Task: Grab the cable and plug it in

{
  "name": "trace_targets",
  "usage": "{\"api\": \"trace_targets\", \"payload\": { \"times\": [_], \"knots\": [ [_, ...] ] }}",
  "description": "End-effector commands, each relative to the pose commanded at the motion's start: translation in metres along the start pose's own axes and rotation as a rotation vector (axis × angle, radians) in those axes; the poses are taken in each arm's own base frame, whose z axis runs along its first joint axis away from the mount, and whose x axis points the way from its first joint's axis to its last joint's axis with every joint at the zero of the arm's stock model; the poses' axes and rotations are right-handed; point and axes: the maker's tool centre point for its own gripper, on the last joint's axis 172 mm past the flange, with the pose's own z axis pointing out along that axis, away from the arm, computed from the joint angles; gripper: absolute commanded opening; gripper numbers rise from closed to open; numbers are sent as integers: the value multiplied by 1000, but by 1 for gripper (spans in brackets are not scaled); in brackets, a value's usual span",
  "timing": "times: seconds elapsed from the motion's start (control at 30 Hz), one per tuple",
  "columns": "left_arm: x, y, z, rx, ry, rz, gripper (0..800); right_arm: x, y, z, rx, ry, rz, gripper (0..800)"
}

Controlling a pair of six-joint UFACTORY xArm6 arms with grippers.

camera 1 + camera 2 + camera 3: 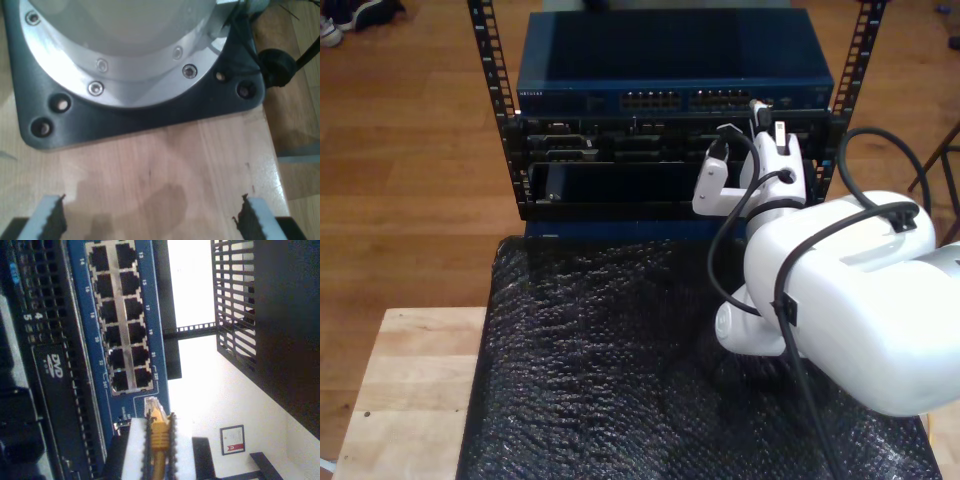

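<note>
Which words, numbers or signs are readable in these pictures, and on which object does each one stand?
"DVD": on the black drive front in the rack.
"13", "15", "17", "19", "21", "23": port numbers on the blue switch.
Numbers on the ports' other side: blurred.
Small red-and-white card: unreadable.
White marks on the switch, exterior view: too small.

Yellow cable [159, 440] pinched in my second hand [150, 440], clear plug tip just short of switch ports.

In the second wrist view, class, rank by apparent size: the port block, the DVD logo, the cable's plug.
1. Port block
2. Plug
3. DVD logo
</note>
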Motion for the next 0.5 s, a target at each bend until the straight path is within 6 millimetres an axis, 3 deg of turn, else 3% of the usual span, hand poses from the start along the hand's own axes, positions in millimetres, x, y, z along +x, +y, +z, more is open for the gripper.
{"api": "trace_targets", "payload": {
  "times": [0.5],
  "knots": [
    [0,0,0,-1,0,1,800,2,-1,1,5,5,-22,0]
  ]
}}
